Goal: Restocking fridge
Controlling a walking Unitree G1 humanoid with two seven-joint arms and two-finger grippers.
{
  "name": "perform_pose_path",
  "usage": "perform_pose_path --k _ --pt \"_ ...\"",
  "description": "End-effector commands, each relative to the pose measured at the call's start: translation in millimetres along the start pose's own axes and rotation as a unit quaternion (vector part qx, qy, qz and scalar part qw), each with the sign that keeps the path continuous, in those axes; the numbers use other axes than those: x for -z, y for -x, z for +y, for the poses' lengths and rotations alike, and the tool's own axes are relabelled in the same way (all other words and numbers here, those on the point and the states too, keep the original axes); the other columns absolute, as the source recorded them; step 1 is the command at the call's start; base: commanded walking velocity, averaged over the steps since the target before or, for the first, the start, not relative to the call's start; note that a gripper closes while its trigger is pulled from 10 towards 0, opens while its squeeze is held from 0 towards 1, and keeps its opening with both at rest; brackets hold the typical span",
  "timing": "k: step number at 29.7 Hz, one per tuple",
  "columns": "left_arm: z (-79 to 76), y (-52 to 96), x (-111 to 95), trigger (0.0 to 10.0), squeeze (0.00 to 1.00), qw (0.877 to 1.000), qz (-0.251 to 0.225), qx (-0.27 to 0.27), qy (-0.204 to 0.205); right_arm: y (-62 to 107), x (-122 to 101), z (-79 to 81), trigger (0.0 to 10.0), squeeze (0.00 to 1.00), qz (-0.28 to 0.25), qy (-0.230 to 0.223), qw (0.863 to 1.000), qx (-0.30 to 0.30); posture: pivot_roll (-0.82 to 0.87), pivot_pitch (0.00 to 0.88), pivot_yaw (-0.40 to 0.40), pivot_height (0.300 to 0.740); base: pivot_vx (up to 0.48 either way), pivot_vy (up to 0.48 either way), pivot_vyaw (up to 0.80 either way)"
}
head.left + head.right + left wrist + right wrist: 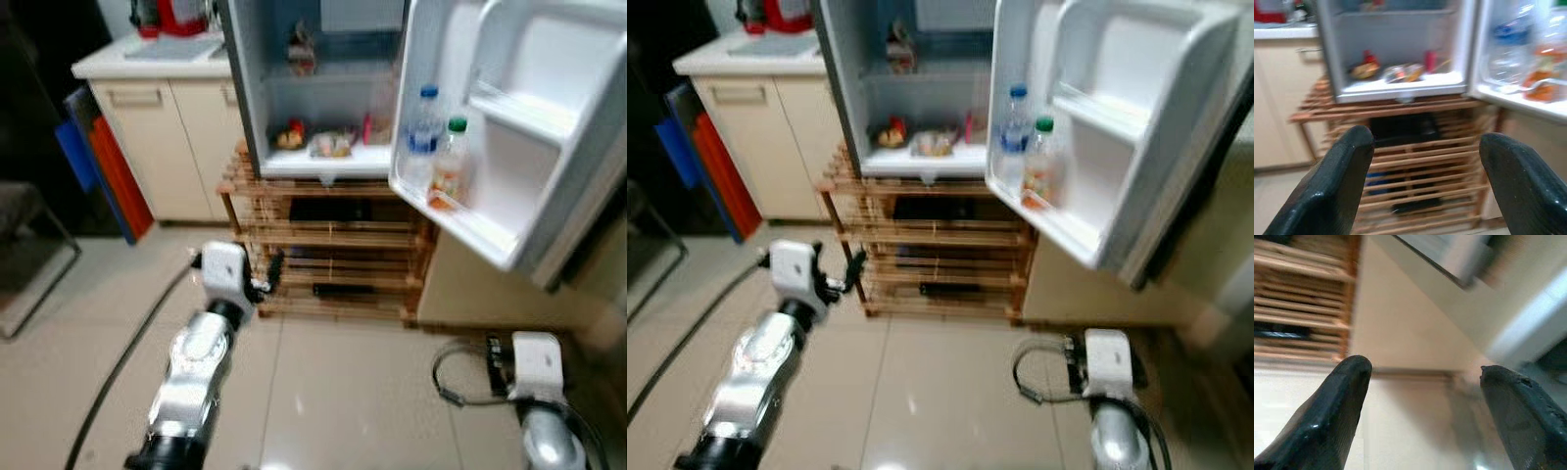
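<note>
- Fridge (pixel 323 108) stands open on a wooden rack (pixel 333 245), its door (pixel 519 127) holding two bottles (pixel 436 147); shelf items too blurred to name
- Left gripper (pixel 1420 186) open, empty, facing the rack
- Right gripper (pixel 1420 416) open, empty, low over the floor (pixel 333 392)

The food on the fridge shelf (pixel 323 145) is too blurred to identify. The orange bottle's (pixel 451 166) label is unreadable. A red appliance (pixel 176 15) on the worktop (pixel 147 54) is cut off.
</note>
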State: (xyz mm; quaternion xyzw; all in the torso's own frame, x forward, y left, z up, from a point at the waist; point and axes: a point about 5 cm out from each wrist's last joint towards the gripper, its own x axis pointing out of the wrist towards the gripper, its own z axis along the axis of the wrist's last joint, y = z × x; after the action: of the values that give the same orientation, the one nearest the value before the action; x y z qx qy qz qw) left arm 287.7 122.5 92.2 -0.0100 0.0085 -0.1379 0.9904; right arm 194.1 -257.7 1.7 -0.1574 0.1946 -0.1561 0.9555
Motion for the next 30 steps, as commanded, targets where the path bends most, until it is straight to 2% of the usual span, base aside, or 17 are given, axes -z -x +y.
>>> perform_pose_path --k 1,6,10,15,20,22,23,24,26,27,30 --pt "5.2 0.5 -2 10.0 0.0 1.0 -0.002 -0.008 -0.002 -8.1 -8 -7.6 10.0 0.0 -0.006 0.01 0.999 0.033 -0.24 0.0 0.044 0.74 0.0 -0.431 0.0" --pt "6.8 -0.6 -2 10.0 0.0 1.0 -0.006 -0.014 0.006 -15.8 -16 -14.3 10.0 0.0 -0.016 0.024 0.997 0.066 -0.24 0.0 0.044 0.74 0.289 -0.38 0.0" --pt "4.5 -1.2 -2 10.0 0.0 1.0 -0.007 -0.012 0.008 -32.2 -42 -15.8 10.0 0.0 -0.053 0.032 0.994 0.089 -0.23 0.0 0.04 0.74 0.327 -0.348 0.0" --pt "3.5 -0.8 -1 10.0 0.0 1.0 -0.006 -0.01 0.009 -38.2 -51 -24.3 10.0 0.0 -0.055 0.067 0.988 0.13 -0.22 0.0 0.038 0.74 0.327 -0.348 0.0" --pt "10.4 -0.3 7 10.0 0.0 0.999 0.017 -0.038 0.017 -48.4 -61 -29.5 10.0 0.0 -0.055 0.066 0.984 0.153 -0.22 0.0 0.039 0.74 0.076 0.0 0.0" --pt "19.9 0.6 18 10.0 0.0 0.996 0.048 -0.068 0.029 -56.3 -73 -28.8 10.0 0.0 -0.068 0.064 0.983 0.158 -0.22 0.0 0.038 0.74 0.0 0.0 0.0" --pt "19.9 0.6 18 10.0 0.0 0.996 0.048 -0.068 0.029 -56.3 -73 -28.8 10.0 0.0 -0.068 0.064 0.983 0.158 -0.22 0.0 0.038 0.74 0.0 0.0 0.0" --pt "31.9 3.7 34 10.0 0.0 0.989 0.099 -0.107 0.03 -66.1 -94 -32.7 10.0 0.0 -0.088 0.062 0.979 0.17 -0.21 0.0 0.032 0.74 0.0 0.0 0.0" --pt "39.7 7.1 45 10.0 0.0 0.981 0.14 -0.131 0.022 -72.5 -108 -36.5 10.0 0.0 -0.1 0.06 0.977 0.18 -0.21 0.0 0.032 0.74 0.0 0.0 0.0" --pt "42.2 9.5 54 10.0 0.0 0.975 0.176 -0.134 0.006 -77.9 -119 -38.1 10.0 0.0 -0.106 0.056 0.976 0.183 -0.21 0.0 0.028 0.74 0.0 0.0 0.0" --pt "41.4 14.5 72 10.0 0.0 0.963 0.242 -0.12 -0.016 -87.4 -135 -38.8 10.0 0.0 -0.112 0.041 0.976 0.185 -0.2 0.0 0.025 0.74 0.0 0.0 0.0"
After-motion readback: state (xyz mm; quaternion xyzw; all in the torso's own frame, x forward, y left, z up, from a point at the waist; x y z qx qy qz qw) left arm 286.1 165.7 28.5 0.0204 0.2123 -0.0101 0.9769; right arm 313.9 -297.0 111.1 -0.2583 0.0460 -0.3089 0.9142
